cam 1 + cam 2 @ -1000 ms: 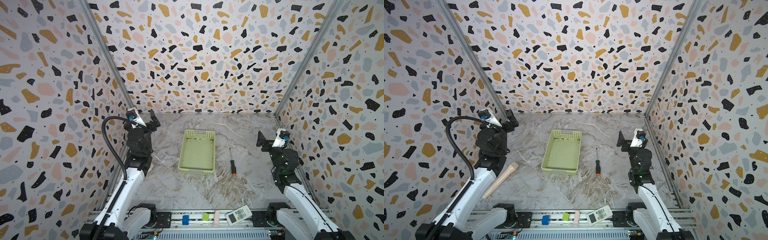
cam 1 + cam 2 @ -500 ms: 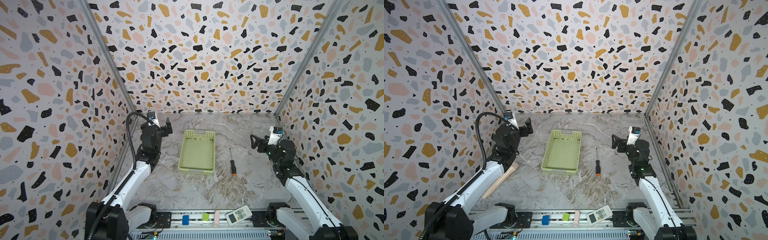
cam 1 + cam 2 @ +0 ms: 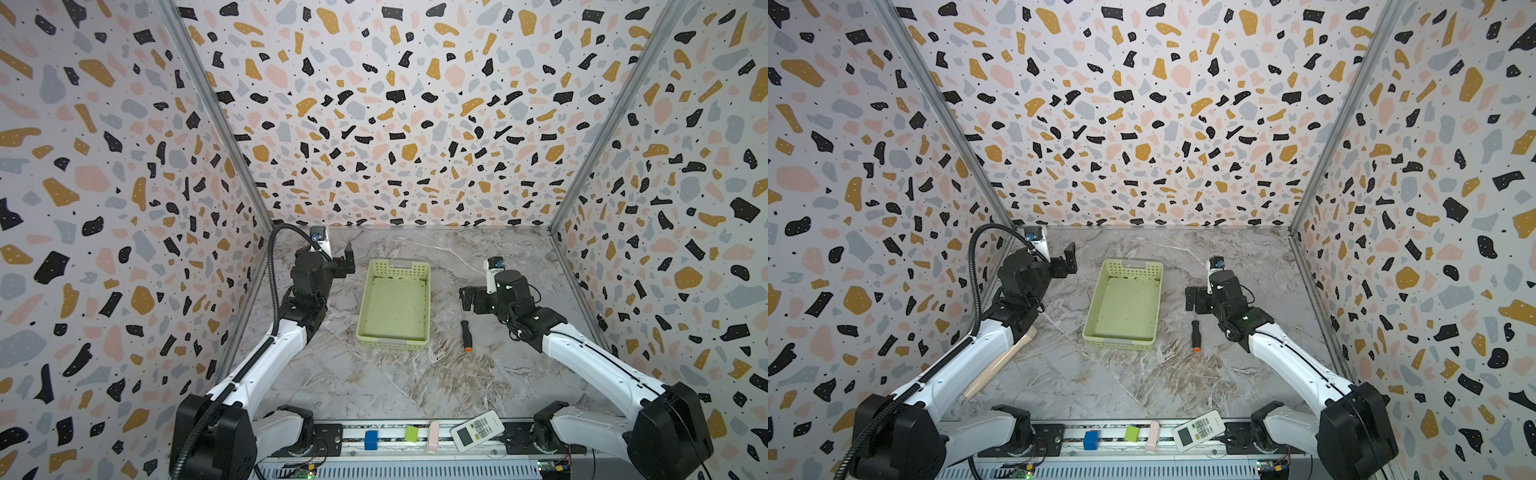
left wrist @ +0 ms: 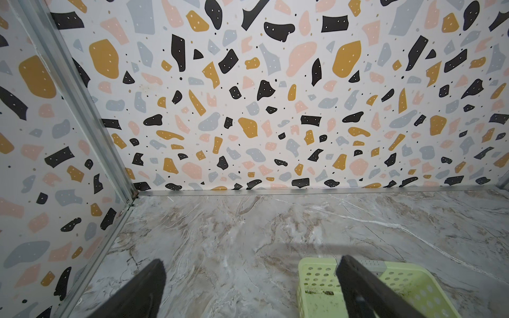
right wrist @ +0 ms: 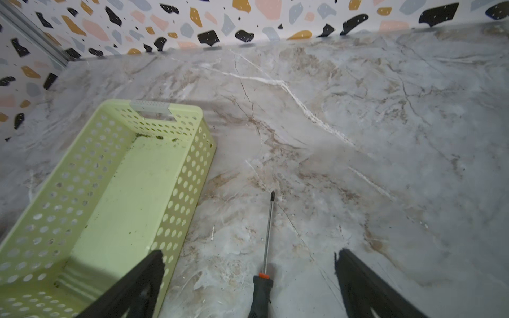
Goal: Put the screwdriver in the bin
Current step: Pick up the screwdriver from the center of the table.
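The screwdriver (image 3: pixel 465 332) (image 3: pixel 1195 334) lies on the marble floor just right of the bin, orange end cap toward the front. The pale yellow-green bin (image 3: pixel 361 307) (image 3: pixel 1090 316) stands mid-floor with nothing in it. My right gripper (image 3: pixel 467 297) (image 3: pixel 1192 297) hangs open over the screwdriver's shaft. In the right wrist view the shaft (image 5: pixel 268 228) runs between the spread fingers, untouched, with the bin's perforated wall (image 5: pixel 181 198) beside it. My left gripper (image 3: pixel 345 261) (image 3: pixel 1069 257) is open and empty by the bin's far left corner (image 4: pixel 316 278).
On the front rail sit a white remote control (image 3: pixel 478 430), a blue block (image 3: pixel 370 439), a small green block (image 3: pixel 412 433) and a pink piece (image 3: pixel 433 435). A pale wooden stick (image 3: pixel 1000 365) lies under the left arm. Patterned walls close in three sides.
Both arms have swung inward from the side walls. The right gripper has come down over the screwdriver's shaft; the left has reached toward the bin's far corner. Both stayed open.
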You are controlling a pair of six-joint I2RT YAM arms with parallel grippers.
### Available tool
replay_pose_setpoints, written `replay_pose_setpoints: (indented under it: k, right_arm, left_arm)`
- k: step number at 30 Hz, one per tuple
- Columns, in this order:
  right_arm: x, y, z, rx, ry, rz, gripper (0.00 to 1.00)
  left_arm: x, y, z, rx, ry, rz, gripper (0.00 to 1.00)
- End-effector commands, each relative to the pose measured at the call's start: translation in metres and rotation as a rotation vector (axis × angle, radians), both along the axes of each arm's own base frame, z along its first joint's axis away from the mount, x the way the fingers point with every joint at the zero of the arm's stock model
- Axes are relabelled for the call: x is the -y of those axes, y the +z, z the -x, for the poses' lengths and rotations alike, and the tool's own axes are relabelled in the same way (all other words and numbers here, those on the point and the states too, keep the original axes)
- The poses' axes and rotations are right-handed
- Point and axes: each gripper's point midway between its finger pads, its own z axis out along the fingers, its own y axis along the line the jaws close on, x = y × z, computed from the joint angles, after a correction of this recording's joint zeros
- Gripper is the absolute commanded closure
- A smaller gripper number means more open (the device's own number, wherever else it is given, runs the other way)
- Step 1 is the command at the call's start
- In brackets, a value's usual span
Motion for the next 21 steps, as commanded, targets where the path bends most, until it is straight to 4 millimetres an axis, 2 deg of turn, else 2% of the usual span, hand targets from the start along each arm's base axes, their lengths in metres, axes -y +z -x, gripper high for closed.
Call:
replay_pose_setpoints:
  k: [1,10,21]
  right_arm:
    - [0.009,-0.014,0.008,-0.066,-0.066,0.046,0.01]
    - [0.009,-0.062,0.024,-0.252,-0.104,0.098,0.01]
    - [-0.004,-0.094,0.047,-0.360,-0.033,0.114,0.06]
  left_arm:
    - [0.005,0.023,-0.002,0.055,-0.017,0.006,0.01]
    - [0.007,0.017,-0.005,0.040,-0.019,0.000,0.01]
    - [0.010,0.012,-0.005,0.026,-0.011,-0.025,0.00]
